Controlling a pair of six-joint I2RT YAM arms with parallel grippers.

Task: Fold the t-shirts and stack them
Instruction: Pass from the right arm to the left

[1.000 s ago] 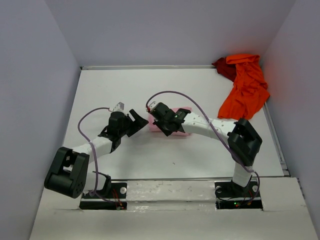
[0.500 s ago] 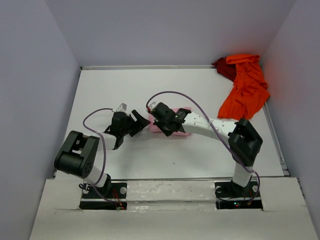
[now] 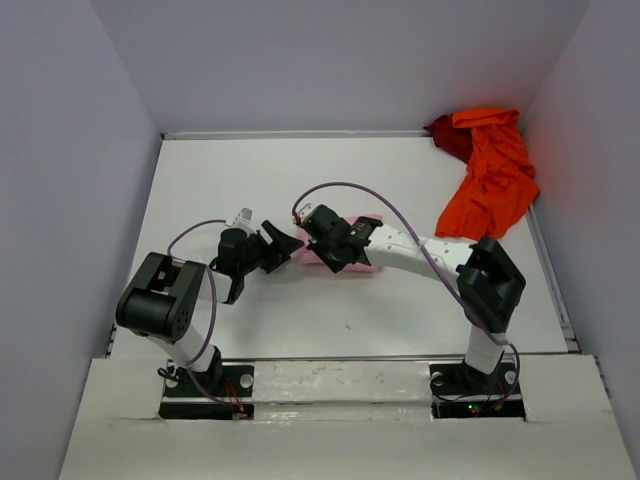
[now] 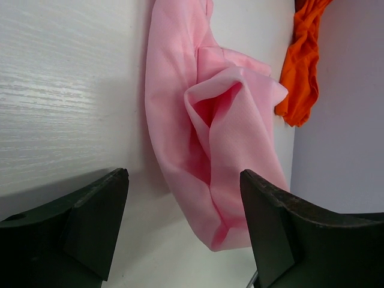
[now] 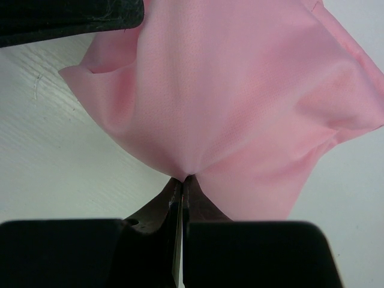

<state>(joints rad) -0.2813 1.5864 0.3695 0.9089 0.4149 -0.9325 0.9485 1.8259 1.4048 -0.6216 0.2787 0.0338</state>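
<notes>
A folded pink t-shirt [image 3: 352,244] lies mid-table, largely under the right arm. It also shows in the left wrist view [image 4: 210,138] and the right wrist view [image 5: 240,90]. My right gripper [image 5: 183,183] is shut on a pinch of its pink cloth; it shows from above [image 3: 322,238] at the shirt's left end. My left gripper [image 3: 282,244] is open and empty just left of the shirt, its jaws standing wide either side of the shirt's near corner [image 4: 231,240]. An orange t-shirt [image 3: 492,180] lies crumpled at the back right, with a dark red t-shirt [image 3: 450,136] beneath it.
The white table [image 3: 330,180] is walled at the left, back and right. The orange shirt drapes against the right wall and shows in the left wrist view [image 4: 300,66]. A purple cable [image 3: 400,215] arches over the right arm.
The left arm's elbow has moved slightly away from its base while its gripper shifted slightly right towards the pink shirt. The right gripper has stayed put on the cloth.
</notes>
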